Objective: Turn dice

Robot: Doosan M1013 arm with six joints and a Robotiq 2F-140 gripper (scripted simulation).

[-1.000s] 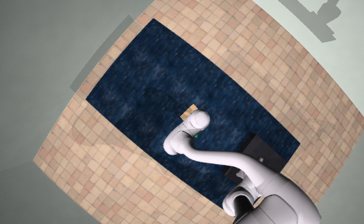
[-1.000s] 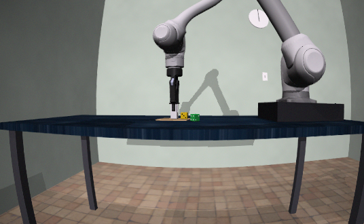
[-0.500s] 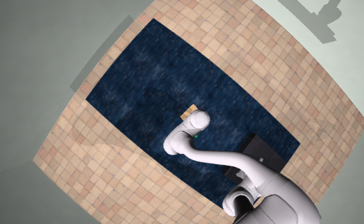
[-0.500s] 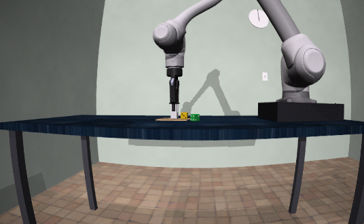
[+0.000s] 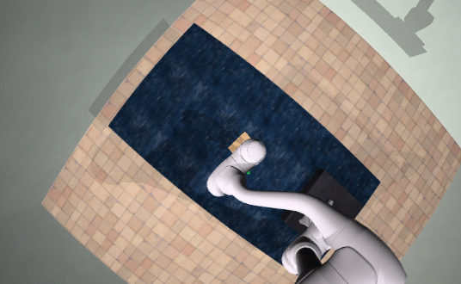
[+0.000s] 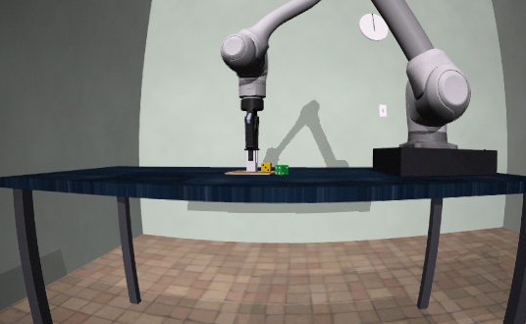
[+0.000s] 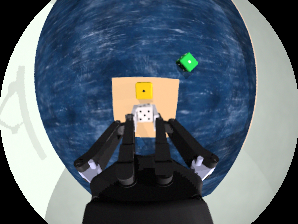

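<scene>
Wrist view: small white cube die (image 7: 144, 115) pinched between black gripper (image 7: 145, 124) fingers, resting on flat tan square mat (image 7: 166, 96). Yellow cube die (image 7: 143, 90) beside it on mat; green cube die (image 7: 189, 63) off mat on mottled dark-blue tabletop (image 7: 87, 50). Pip counts on yellow and green: one each. Wrist vertical, pointing down.

From above, the white arm's wrist (image 5: 250, 151) hides the white and yellow dice and most of the tan square mat (image 5: 238, 142); pip counts are too small to read.
</scene>
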